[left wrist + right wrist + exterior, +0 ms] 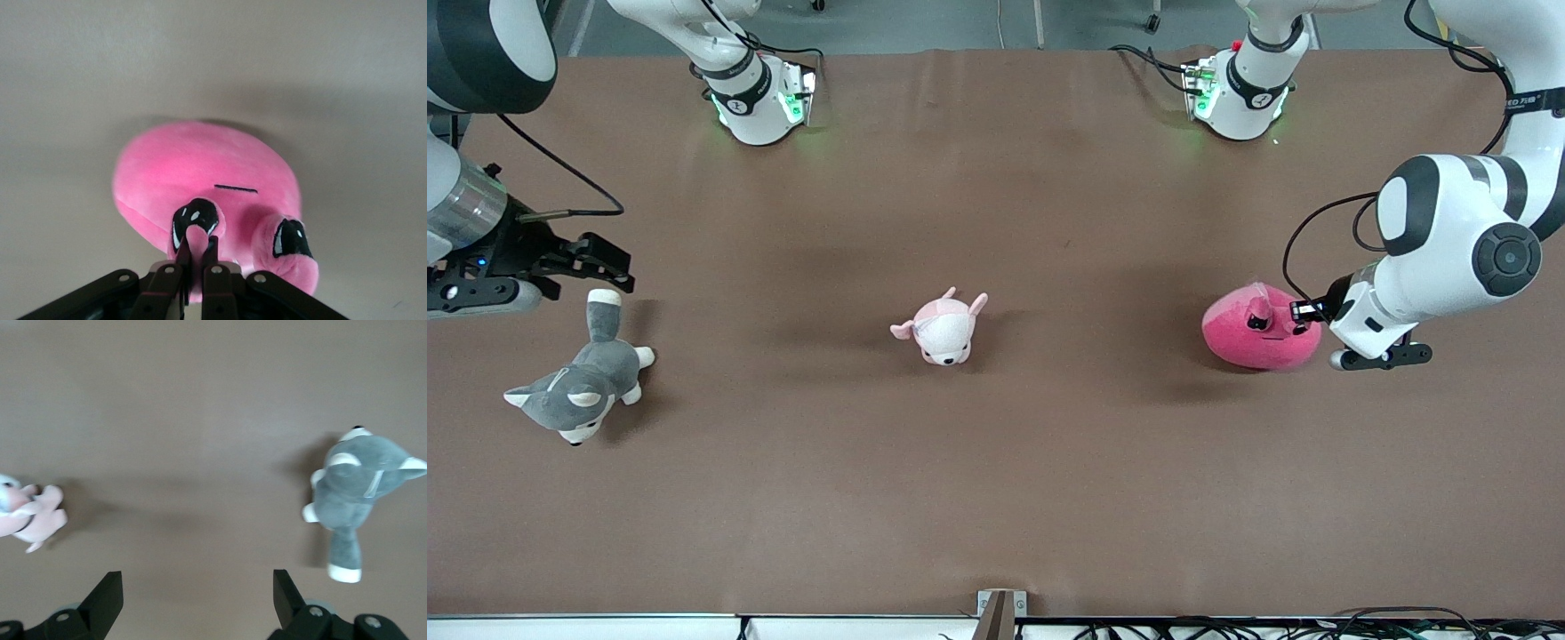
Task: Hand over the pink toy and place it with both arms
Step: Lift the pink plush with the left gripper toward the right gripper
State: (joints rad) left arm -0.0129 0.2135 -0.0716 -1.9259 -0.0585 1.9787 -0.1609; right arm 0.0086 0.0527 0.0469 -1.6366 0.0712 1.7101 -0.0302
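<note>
Plush toys lay spread along the brown table (996,498). At the right arm's end, the right gripper (596,262) hung with its jaws spread wide and empty, over the table beside the tail of a grey husky plush (578,382); this arm was moving. Near the middle sat a small pale pink animal plush (943,329). Toward the left arm's end rested the pink toy (1258,342), a round hot-pink blob, seemingly on the table surface.

The left gripper (193,257) was clenched on the pink toy, and the left wrist view showed its fingers (181,257) pinching only a small nub by one black eye, with the bulk of the body lying free ahead of the jaws.

That thin hold looked like the main risk: the soft fabric could slip out during a lift, or the heavy body could swing and sag, leaving the right gripper little clear surface to take. The handover would also have to pass above the pale plush without knocking it.
</note>
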